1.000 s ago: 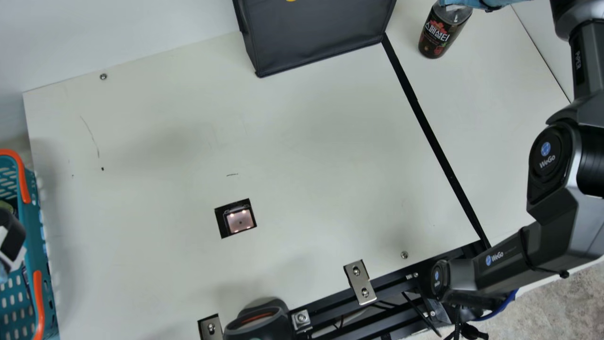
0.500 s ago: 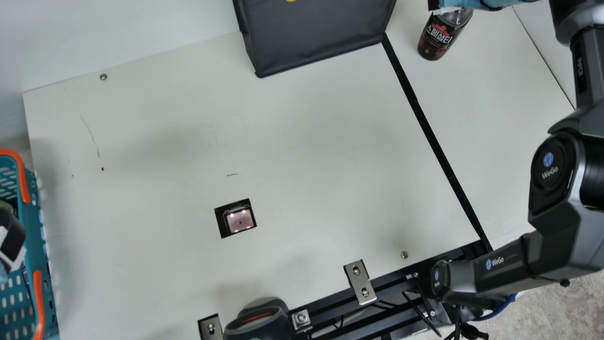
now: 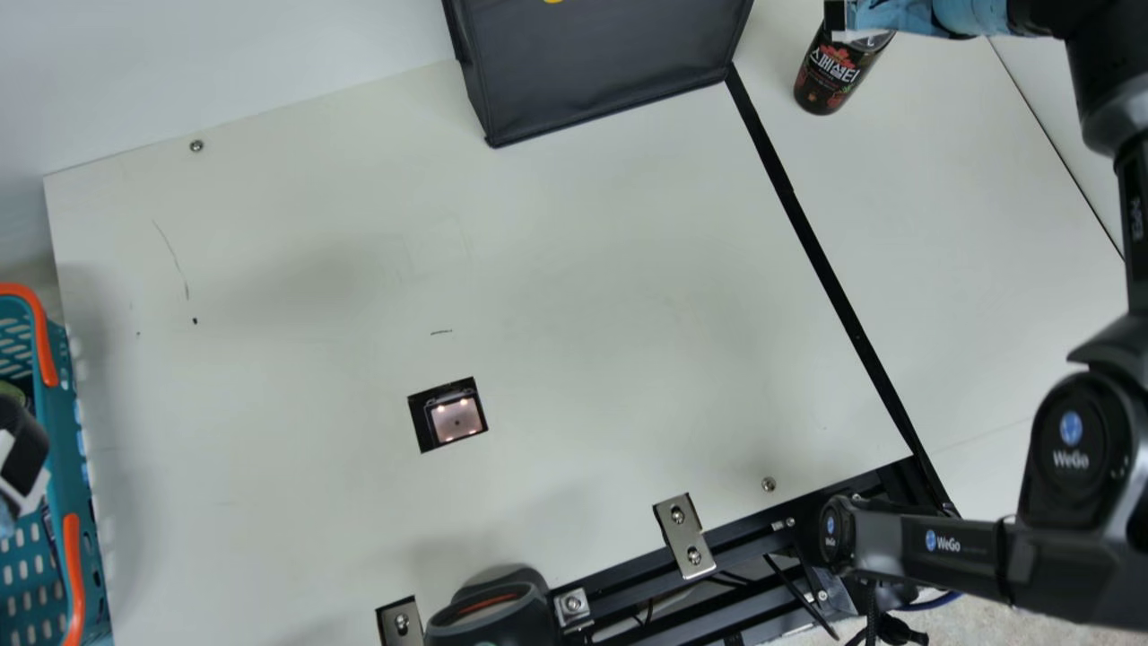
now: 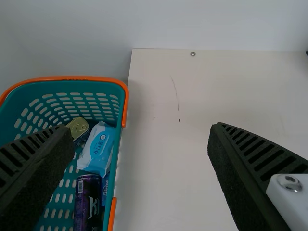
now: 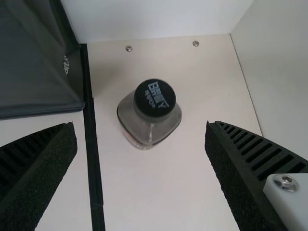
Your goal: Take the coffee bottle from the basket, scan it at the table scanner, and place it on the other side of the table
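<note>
The coffee bottle (image 3: 830,72) stands upright on the table's far right part, beyond the black strip. Part of my right gripper (image 3: 933,16) shows over its top in the main view. From the right wrist, the bottle's black cap (image 5: 154,98) appears between and beyond the spread fingers of my right gripper (image 5: 140,126), touching neither. My left gripper (image 3: 20,449) is at the left edge, over the teal basket (image 3: 67,431); in the left wrist view my left gripper (image 4: 140,129) is open and holds nothing. The table scanner (image 3: 456,420) sits in a square cutout.
A dark fabric bag (image 3: 610,63) stands at the back, left of the bottle. The basket holds a purple can (image 4: 88,202), a blue-white packet (image 4: 98,149) and a tin (image 4: 78,127). A handheld scanner (image 3: 493,610) and metal brackets (image 3: 684,536) line the near edge.
My right arm's links have shifted right in the main view, and more of its gripper end has come in at the top. The bottle stands nearly where it was. My left arm stayed still.
</note>
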